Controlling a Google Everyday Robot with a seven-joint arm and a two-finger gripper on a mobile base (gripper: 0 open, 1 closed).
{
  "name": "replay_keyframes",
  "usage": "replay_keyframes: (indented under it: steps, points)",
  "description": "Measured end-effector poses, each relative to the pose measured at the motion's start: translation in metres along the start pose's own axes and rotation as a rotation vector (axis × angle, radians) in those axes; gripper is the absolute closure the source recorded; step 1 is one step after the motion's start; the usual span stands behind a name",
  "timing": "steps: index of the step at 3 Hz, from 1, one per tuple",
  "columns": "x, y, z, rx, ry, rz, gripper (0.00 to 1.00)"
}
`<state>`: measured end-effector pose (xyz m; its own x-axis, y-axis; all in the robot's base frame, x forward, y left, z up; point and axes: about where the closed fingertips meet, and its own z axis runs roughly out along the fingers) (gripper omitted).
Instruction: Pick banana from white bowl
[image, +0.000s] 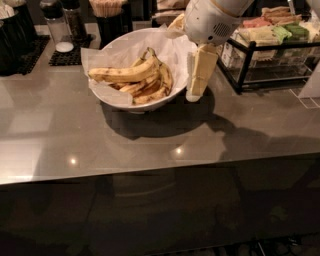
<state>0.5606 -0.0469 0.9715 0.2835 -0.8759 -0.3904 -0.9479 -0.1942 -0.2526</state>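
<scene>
The white bowl (112, 95), lined with crinkled white paper, stands at the back middle of the grey counter. It holds several bananas. The longest banana (125, 74), pale yellow with dark speckles, lies across the top of the pile, with its dark tip toward the left. Shorter, browner bananas (150, 90) lie under and to the right of it. My gripper (194, 92) hangs down from the white arm (212, 20) at the bowl's right rim. It is to the right of the bananas and holds nothing that I can see.
A black wire rack (250, 60) with coloured packets stands at the right, close behind the arm. Shakers on a black mat (62, 37) and a dark cup of sticks (107, 17) stand behind the bowl. Dark containers (12, 35) are at the far left. The counter's front edge (150, 167) runs across the middle.
</scene>
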Motion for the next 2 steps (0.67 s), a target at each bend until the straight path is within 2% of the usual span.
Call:
replay_keyframes:
  steps: [1,2]
  points:
    - [0.0,0.0,-0.002,0.013,-0.009,0.012,0.0]
    - [-0.007,-0.02,0.004,0.012,-0.037,-0.017,0.0]
